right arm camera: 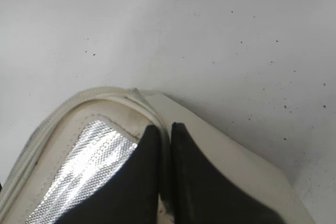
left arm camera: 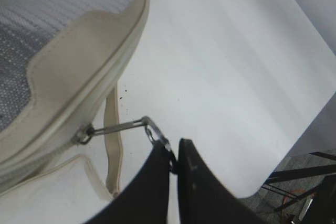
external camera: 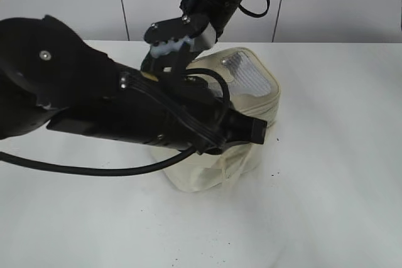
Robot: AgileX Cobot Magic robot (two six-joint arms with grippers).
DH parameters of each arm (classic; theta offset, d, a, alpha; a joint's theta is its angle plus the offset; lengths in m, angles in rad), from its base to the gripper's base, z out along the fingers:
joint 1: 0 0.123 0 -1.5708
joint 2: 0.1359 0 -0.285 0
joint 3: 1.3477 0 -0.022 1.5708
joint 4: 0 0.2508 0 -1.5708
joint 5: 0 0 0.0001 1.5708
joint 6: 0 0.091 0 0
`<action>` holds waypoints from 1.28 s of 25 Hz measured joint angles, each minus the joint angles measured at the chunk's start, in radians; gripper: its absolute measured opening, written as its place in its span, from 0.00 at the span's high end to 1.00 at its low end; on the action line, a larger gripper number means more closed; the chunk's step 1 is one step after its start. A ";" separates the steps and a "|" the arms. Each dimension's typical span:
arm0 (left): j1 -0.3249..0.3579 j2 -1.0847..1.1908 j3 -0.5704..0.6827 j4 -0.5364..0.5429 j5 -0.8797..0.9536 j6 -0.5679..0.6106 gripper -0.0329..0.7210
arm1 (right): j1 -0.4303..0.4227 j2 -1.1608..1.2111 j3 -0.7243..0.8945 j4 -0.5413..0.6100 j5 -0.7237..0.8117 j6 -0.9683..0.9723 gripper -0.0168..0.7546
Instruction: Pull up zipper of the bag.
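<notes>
Running round the top rim of the bag (external camera: pixel 242 114), the zipper (left arm camera: pixel 42 150) shows one silver pull (left arm camera: pixel 118 127) stretched straight out from its slider toward the left gripper (left arm camera: pixel 175 153). That gripper's two dark fingers are pressed together on the ring at the pull's end, so it holds the pull taut, just off the bag's corner. The track near the slider looks parted on one side, with a loose cream band (left arm camera: pixel 113 145) hanging beside it; how much of the rim is already zipped cannot be read from these views, since the left arm covers much of the bag's front in the exterior view. My judgement: the grasp is made and the pull is under tension, but most of the travel along the rim is probably yet to do.

The right gripper (right arm camera: pixel 164 135) comes down on the bag's far top edge, beside the grey mesh panel (right arm camera: pixel 86 166); its fingers are nearly together and seem to pinch the cream rim, though whether fabric is truly caught between them I cannot tell. It appears to steady the bag against the pull.

The bag itself stands upright near the middle of the white tabletop (external camera: pixel 339 205), somewhat toward the far edge, well away from both near corners.
</notes>
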 joint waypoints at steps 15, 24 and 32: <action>-0.013 0.061 -0.052 0.079 -0.059 0.003 0.96 | -0.001 0.000 -0.003 0.013 -0.002 0.008 0.97; -0.002 0.050 -0.053 0.175 0.045 0.004 0.95 | -0.001 0.000 -0.003 0.013 -0.002 0.036 0.95; 0.087 -0.097 -0.061 0.241 0.197 0.008 0.58 | -0.001 -0.022 -0.023 0.053 -0.010 0.125 0.52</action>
